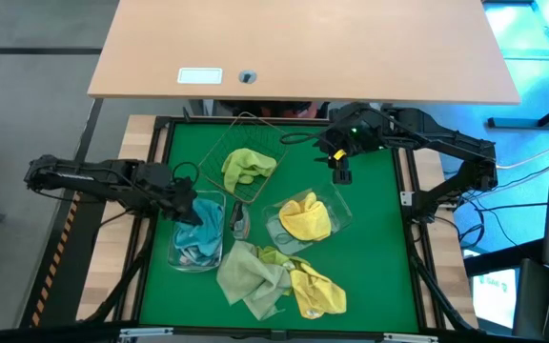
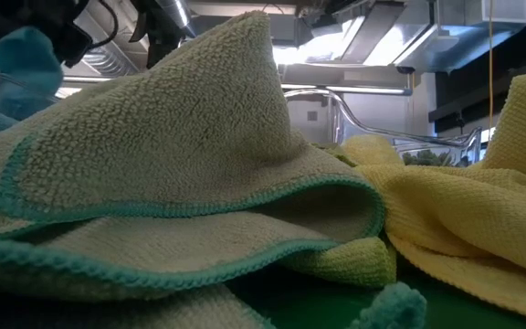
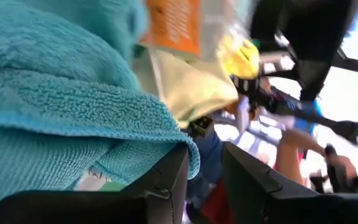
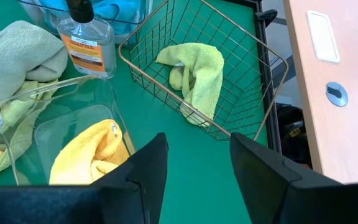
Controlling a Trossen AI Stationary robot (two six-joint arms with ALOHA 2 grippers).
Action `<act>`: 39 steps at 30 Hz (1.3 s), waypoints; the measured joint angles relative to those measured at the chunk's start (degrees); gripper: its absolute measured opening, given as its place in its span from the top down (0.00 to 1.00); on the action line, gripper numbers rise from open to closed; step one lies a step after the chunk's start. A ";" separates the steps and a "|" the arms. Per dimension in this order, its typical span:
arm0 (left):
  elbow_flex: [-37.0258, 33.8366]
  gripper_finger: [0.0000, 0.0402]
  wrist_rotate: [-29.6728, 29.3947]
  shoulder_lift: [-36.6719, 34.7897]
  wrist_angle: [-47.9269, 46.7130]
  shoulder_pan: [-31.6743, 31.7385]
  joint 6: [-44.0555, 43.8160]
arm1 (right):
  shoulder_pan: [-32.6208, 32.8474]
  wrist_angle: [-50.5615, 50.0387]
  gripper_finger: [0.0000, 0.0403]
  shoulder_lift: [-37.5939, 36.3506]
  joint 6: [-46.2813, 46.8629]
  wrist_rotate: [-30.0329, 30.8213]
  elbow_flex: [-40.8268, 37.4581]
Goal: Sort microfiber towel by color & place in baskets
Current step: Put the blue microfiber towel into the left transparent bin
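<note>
Left gripper (image 1: 184, 203) is hovering over the left tub (image 1: 196, 250), fingers half-spread with teal towel (image 3: 55, 106) draped across them; whether they are pinching it I cannot tell. The towel pile (image 1: 279, 278) is lying at its four o'clock, long axis running three-to-nine. Right gripper (image 1: 339, 170), spread empty, is waiting at the tub's two o'clock.
</note>
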 joint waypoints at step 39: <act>0.00 0.77 10.42 5.03 -4.44 0.02 -24.67 | 0.00 0.00 0.57 0.00 0.00 0.00 0.00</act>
